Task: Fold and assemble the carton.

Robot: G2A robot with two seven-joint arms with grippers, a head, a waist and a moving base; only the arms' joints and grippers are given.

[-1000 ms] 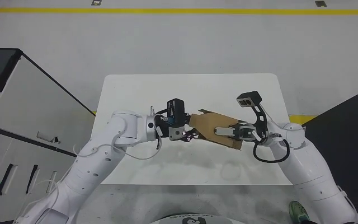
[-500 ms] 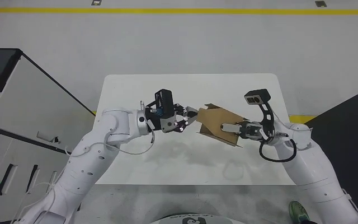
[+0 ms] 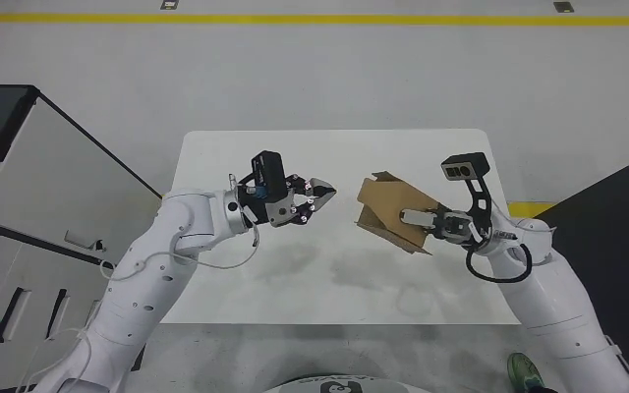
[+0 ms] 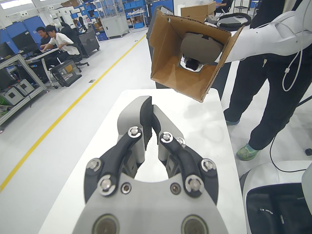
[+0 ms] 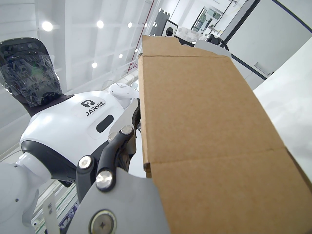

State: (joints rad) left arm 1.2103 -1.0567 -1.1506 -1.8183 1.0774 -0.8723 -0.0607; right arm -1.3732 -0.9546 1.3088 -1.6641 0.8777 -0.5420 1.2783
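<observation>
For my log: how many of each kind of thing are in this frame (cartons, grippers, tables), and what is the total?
carton: 1, clamped in the right gripper, off the table
Grippers: 2, the right gripper and the left gripper, which holds nothing
table: 1
Total: 4

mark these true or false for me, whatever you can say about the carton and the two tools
1. The right tool holds the carton. True.
2. The left tool grips the carton too. False: it is apart from it, shut on nothing.
3. The carton lies flat on the table. False: it is held up off the table.
4. The carton is opened into a tube you can see through. True.
</observation>
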